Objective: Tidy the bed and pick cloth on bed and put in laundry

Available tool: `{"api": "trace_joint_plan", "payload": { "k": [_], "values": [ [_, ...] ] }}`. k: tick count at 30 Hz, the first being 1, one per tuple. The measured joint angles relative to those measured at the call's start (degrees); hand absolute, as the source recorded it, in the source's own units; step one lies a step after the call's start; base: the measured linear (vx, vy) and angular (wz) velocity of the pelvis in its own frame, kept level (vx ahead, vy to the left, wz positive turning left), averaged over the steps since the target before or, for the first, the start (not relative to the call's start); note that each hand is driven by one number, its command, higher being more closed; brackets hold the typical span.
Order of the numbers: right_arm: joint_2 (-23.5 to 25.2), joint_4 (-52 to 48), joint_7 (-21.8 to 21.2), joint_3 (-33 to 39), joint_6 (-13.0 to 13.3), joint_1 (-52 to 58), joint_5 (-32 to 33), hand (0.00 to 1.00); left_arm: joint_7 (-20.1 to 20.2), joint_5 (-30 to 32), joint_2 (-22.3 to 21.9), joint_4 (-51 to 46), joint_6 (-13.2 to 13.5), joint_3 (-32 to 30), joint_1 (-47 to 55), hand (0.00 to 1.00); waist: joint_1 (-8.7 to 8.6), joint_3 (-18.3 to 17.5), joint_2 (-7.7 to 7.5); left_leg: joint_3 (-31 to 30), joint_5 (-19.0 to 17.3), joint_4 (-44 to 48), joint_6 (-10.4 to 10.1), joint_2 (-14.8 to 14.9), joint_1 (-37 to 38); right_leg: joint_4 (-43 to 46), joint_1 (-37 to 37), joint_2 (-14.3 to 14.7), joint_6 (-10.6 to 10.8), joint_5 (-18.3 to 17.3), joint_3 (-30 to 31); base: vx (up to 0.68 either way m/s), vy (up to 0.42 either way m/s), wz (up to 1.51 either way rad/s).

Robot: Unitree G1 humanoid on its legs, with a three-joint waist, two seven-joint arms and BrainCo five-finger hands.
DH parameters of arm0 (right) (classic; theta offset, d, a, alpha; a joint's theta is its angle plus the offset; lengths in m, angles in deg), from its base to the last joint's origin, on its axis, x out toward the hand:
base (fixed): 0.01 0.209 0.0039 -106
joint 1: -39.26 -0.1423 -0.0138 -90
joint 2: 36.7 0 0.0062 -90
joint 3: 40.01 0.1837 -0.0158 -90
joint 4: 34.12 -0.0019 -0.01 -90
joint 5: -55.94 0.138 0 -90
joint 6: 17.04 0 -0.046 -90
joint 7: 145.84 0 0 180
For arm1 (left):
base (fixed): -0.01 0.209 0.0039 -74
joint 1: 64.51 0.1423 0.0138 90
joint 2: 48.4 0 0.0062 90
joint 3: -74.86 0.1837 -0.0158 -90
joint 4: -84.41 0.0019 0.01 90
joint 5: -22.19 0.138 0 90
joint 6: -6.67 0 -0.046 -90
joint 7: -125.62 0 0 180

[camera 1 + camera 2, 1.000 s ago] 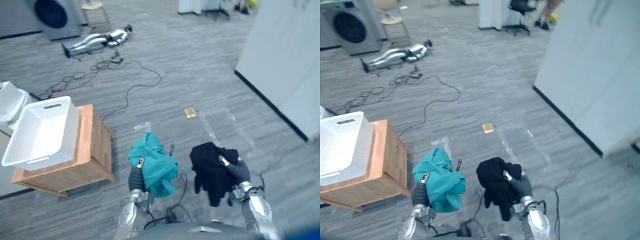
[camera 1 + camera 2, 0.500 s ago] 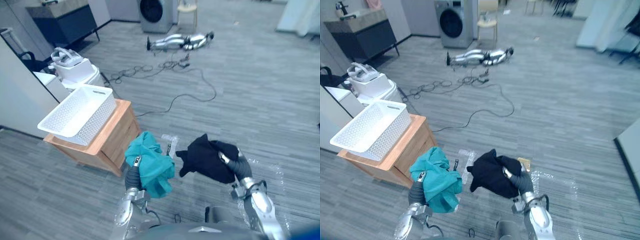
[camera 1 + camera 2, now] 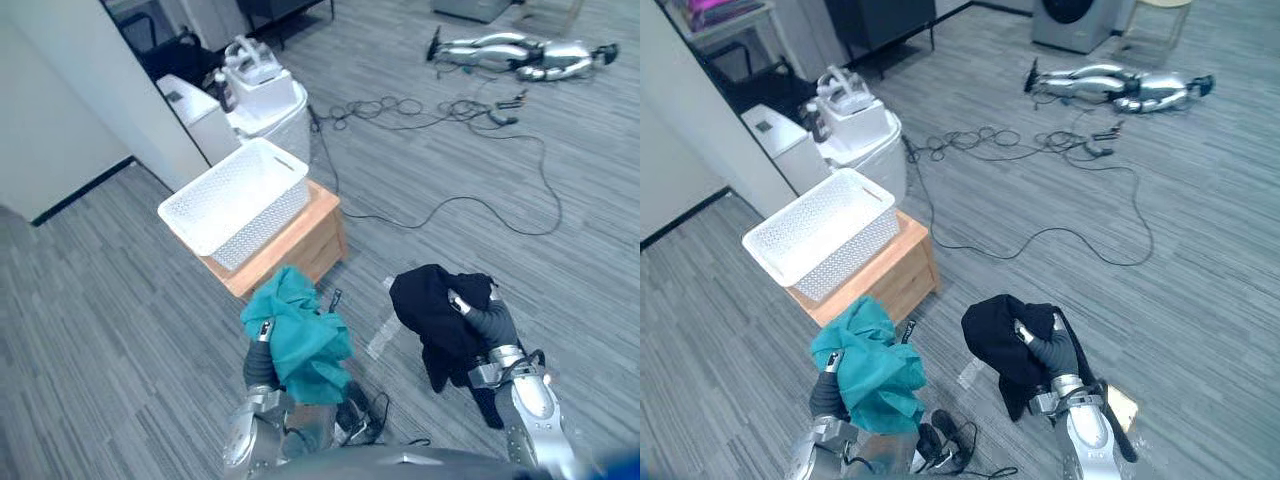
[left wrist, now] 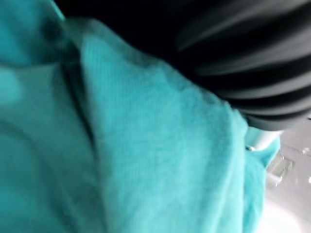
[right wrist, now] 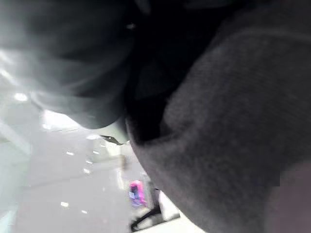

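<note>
A teal cloth (image 3: 297, 335) is bunched over my left hand (image 3: 262, 358), whose fingers are curled into it, low in the eye views; up close the teal cloth (image 4: 121, 145) drapes past the hand's dark cover. A black cloth (image 3: 437, 310) hangs from my right hand (image 3: 478, 318), which is shut round it at the lower right; the black cloth (image 5: 228, 121) shows close in the right wrist view. A white laundry basket (image 3: 237, 197), open and holding nothing I can see, stands on a low wooden box (image 3: 300, 240) just beyond the teal cloth.
Behind the basket stand a white machine (image 3: 262, 95) and a white cabinet (image 3: 200, 115) by a pale wall (image 3: 60, 110). Black cables (image 3: 440, 130) trail over the grey floor. A silver robot (image 3: 520, 52) lies on the floor far right.
The camera has swung left, so basket and box now sit closer, directly ahead of the left hand. Both hands keep hold of their cloths; the black cloth hangs lower than before.
</note>
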Motion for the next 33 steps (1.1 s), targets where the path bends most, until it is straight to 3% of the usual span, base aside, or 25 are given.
{"api": "trace_joint_plan", "payload": {
  "k": [2, 4, 5, 7, 11, 12, 13, 14, 15, 16, 17, 18, 19, 20, 21, 23, 25, 26, 27, 29, 30, 31, 32, 33],
  "values": [
    [1.07, 0.07, 0.13, -0.42, -0.09, -0.10, -0.24, 1.00, 0.11, 0.11, 1.06, -0.01, -0.01, -0.53, -0.75, 1.00, 0.19, 0.01, -2.16, -2.05, -1.70, -1.27, -0.07, -1.93, 3.84, 18.07, -4.51, -3.57, 1.71, 2.49, 3.05, 0.57, 0.124, 0.54],
    [2.34, -0.08, 0.70, -0.56, -0.08, -0.11, -0.35, 1.00, 0.48, 2.45, 2.34, -0.63, 0.01, -0.32, -1.07, 1.00, -0.41, -0.31, -2.71, -5.96, -2.57, -3.83, -1.18, -3.11, 8.92, 40.87, -11.85, -4.84, 1.61, 2.76, 8.02, 0.45, 0.018, 0.70],
    [2.63, -0.47, 0.94, -0.86, -0.04, 0.10, -0.94, 1.00, 0.52, 4.62, 3.18, -1.95, 0.06, 0.27, -0.94, 1.00, -0.84, -0.42, -2.33, -8.48, -2.93, -5.62, -1.97, -3.13, 11.76, 47.22, -14.84, -4.71, 0.51, 2.16, 8.19, 0.40, -0.015, 0.73],
    [2.61, -0.74, 1.44, -1.65, 0.03, 0.51, -2.05, 1.00, 0.51, 6.62, 4.50, -3.77, 0.68, 0.86, -1.03, 1.00, -2.29, -0.52, -2.01, -13.12, -2.82, -8.09, -2.72, -3.13, 15.16, 49.35, -19.45, -3.79, -1.45, 0.89, 8.63, 0.36, -0.055, 1.17],
    [2.40, -1.10, 3.59, -1.74, 0.49, 1.94, -2.08, 1.00, 0.71, 6.62, 5.56, -4.48, 0.74, 1.18, -4.62, 1.00, -5.23, 0.06, -0.97, -23.95, -1.94, -11.42, -4.20, -1.68, 19.20, 36.79, -28.00, 0.88, -2.37, -0.86, 12.14, 0.35, -0.188, 1.49],
    [2.34, -1.55, 4.64, -1.35, 0.85, 2.01, -2.07, 1.00, 1.12, 6.59, 5.64, -4.51, 0.37, 1.22, -6.38, 1.00, -5.74, 0.21, -0.77, -28.15, -1.92, -11.66, -4.23, -0.25, 19.85, 25.79, -30.11, 3.75, -2.02, -0.46, 15.19, 0.31, -0.255, 1.64],
    [2.30, -3.18, 5.41, -0.73, 1.02, 2.23, -2.08, 1.00, 1.86, 6.59, 6.27, -4.57, -0.23, 0.98, -7.54, 1.00, -5.81, 0.24, -0.86, -31.13, -2.06, -11.69, -4.51, 0.77, 20.04, 15.07, -31.36, 6.05, -1.04, 1.48, 19.59, 0.31, -0.269, 1.62],
    [2.30, -3.95, 5.64, -0.34, 1.30, 2.36, -2.08, 1.00, 2.09, 6.60, 6.59, -4.57, -0.76, 0.97, -7.96, 1.00, -5.83, 0.19, -1.00, -32.33, -2.14, -11.69, -4.65, 1.08, 20.14, 10.78, -31.46, 6.75, -0.64, 2.80, 21.39, 0.33, -0.302, 1.54],
    [2.25, -6.14, 5.85, 1.12, 2.01, 2.44, -2.05, 1.00, 2.38, 6.67, 7.20, -4.58, -2.08, 0.98, -8.34, 1.00, -6.01, 0.11, -1.59, -34.66, -2.66, -11.65, -6.59, 1.60, 20.77, -0.23, -31.04, 7.76, 0.28, 7.68, 26.51, 0.36, -0.346, 1.48],
    [2.25, -7.95, 5.76, 2.29, 2.84, 2.48, -2.00, 1.00, 2.53, 6.77, 7.66, -4.68, -2.88, 1.00, -7.49, 1.00, -6.34, -0.16, -3.13, -36.09, -3.84, -11.75, -10.10, 1.44, 21.96, -7.47, -30.07, 7.46, 1.68, 11.86, 29.83, 0.37, -0.375, 1.43],
    [2.26, -8.42, 5.71, 2.45, 3.19, 2.52, -1.98, 1.00, 2.65, 6.80, 7.99, -4.82, -3.07, 0.98, -6.86, 1.00, -6.40, -0.14, -3.73, -36.42, -4.58, -11.83, -11.43, 1.20, 22.73, -8.82, -29.53, 7.21, 1.79, 12.87, 30.73, 0.48, -0.487, 1.04],
    [1.47, -8.85, 5.36, 2.79, 3.89, 1.76, -1.89, 1.00, 2.96, 7.75, 7.72, -4.14, -4.40, 0.99, -4.47, 1.00, -5.44, -0.25, -3.54, -37.45, -6.84, -12.70, -15.28, 2.47, 26.43, -5.01, -29.19, 8.61, 1.77, 16.62, 31.28, 0.38, -0.387, 0.47],
    [0.27, -9.24, 4.88, 2.97, 4.06, 1.18, -1.86, 1.00, 3.19, 7.94, 7.18, -4.78, -4.57, 1.43, -2.68, 1.00, -4.85, -0.81, -1.26, -36.29, -7.10, -12.42, -15.77, 4.79, 26.41, -4.62, -29.11, 10.34, 0.94, 15.58, 30.32, 0.38, -0.352, 0.32],
    [-0.05, -9.46, 4.46, 2.89, 4.21, 0.76, -1.86, 1.00, 3.41, 7.94, 7.00, -5.10, -4.53, 1.97, -2.09, 1.00, -4.75, -0.77, -0.43, -35.91, -7.01, -12.32, -16.00, 5.67, 26.39, -4.35, -29.14, 11.08, 0.41, 14.97, 29.88, 0.26, -0.214, 0.16],
    [-0.06, -9.66, 3.60, 2.57, 4.34, -0.67, -1.98, 1.00, 4.09, 8.19, 6.85, -5.21, -4.46, 2.79, -1.67, 1.00, -4.63, -0.57, 0.74, -35.73, -5.43, -11.45, -17.60, 6.98, 25.92, -3.15, -29.41, 11.79, -0.57, 13.25, 28.56, 0.36, -0.331, 0.32],
    [-0.12, -10.51, 2.69, 2.14, 4.34, -1.76, -2.13, 1.00, 4.61, 8.41, 6.19, -5.42, -4.46, 3.27, -1.61, 1.00, -4.18, -0.51, 0.70, -35.83, -3.23, -4.65, -18.33, 7.64, 22.90, -2.93, -28.21, 11.57, -1.88, 11.68, 27.08, 0.30, -0.282, 0.38],
    [-0.91, -15.58, 2.51, 2.22, 3.49, -2.02, -3.09, 1.00, 4.71, 8.06, 4.93, -7.48, -5.14, 3.69, -1.44, 1.00, -3.97, 0.29, 1.12, -34.25, 1.86, 15.93, -19.65, 11.50, 14.77, -5.78, -21.26, 11.25, -3.20, 10.90, 23.78, 0.30, -0.199, 0.71],
    [-1.73, -17.96, 2.67, 2.34, 3.16, -2.29, -4.34, 1.00, 5.48, 7.47, 4.67, -8.58, -5.73, 3.88, -1.15, 1.00, -3.43, 0.22, 1.06, -30.71, 1.47, 22.26, -19.74, 13.94, 12.31, -7.68, -17.67, 10.94, -3.78, 10.53, 21.86, 0.26, -0.121, 0.78],
    [-2.26, -18.80, 2.91, 2.39, 2.95, -2.63, -4.47, 1.00, 6.21, 7.22, 4.67, -8.78, -5.98, 3.96, -1.28, 1.00, -3.47, 0.09, 0.88, -28.83, 0.70, 22.90, -19.14, 14.49, 11.67, -8.63, -16.11, 10.52, -4.00, 10.39, 20.91, 0.23, -0.080, 0.69],
    [-3.56, -18.92, 3.69, 2.89, 1.74, -5.42, -6.48, 1.00, 8.54, 5.98, 4.56, -9.59, -7.13, 4.06, -1.54, 1.00, -3.42, -0.57, 0.62, -23.28, -1.97, 16.89, -17.53, 13.51, 10.42, -11.13, -12.50, 8.67, -4.28, 9.58, 18.85, 0.19, -0.017, 0.57],
    [-4.15, -18.71, 3.83, 3.07, 1.27, -6.02, -6.53, 1.00, 8.99, 5.98, 4.50, -9.69, -7.19, 4.14, -1.56, 1.00, -3.42, -0.69, 0.81, -22.72, -2.26, 14.32, -17.67, 12.94, 10.43, -11.60, -12.01, 8.44, -4.19, 9.62, 18.46, 0.14, 0.046, 0.52],
    [-5.12, -18.25, 4.45, 3.73, -0.39, -7.37, -6.58, 1.00, 10.36, 5.98, 4.09, -9.77, -7.85, 4.32, -1.51, 1.00, -3.16, -1.31, 1.77, -21.44, -1.54, 4.15, -17.85, 10.65, 10.72, -12.44, -11.09, 7.62, -2.99, 10.30, 17.16, 0.13, 0.101, 0.40],
    [-6.08, -18.03, 4.88, 4.07, -1.61, -8.01, -6.76, 1.00, 11.19, 5.98, 3.71, -9.85, -8.54, 4.46, -1.37, 1.00, -3.04, -1.97, 2.83, -21.12, 2.38, -3.82, -17.43, 9.14, 11.33, -12.55, -11.10, 7.46, -2.46, 10.30, 16.73, 0.22, 0.161, 0.31],
    [-5.81, -16.86, 5.29, 3.98, -2.56, -8.84, -7.75, 1.00, 11.70, 5.97, 3.53, -9.82, -9.26, 4.73, -1.37, 1.00, -2.53, -2.42, 2.78, -19.99, 3.68, -7.90, -16.82, 7.66, 12.68, -12.57, -11.01, 6.59, -1.38, 10.11, 16.95, 0.24, 0.161, 0.23]
  ]
}}
